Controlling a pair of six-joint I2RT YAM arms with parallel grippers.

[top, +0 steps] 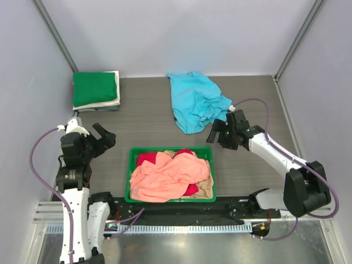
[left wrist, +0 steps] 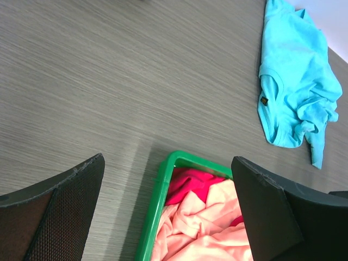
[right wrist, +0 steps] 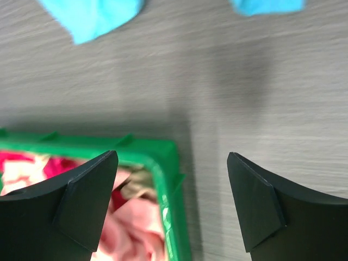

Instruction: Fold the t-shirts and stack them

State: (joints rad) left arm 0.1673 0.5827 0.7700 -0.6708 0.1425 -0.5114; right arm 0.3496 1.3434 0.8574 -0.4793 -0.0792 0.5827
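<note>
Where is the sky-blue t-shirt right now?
In the top view, the sky-blue t-shirt lies crumpled at far centre, beyond the green bin and beside the open right hand.

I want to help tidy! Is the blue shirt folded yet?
No, crumpled. The blue shirt lies bunched and wrinkled on the table, edges uneven.

The left arm (top: pixel 71 181) rises upright over its base, its left gripper (top: pixel 100 140) spread wide. The right arm (top: pixel 272 151) stretches inward (elbow folded low), its right gripper (top: pixel 215 133) likewise parted, holding nothing.
</note>
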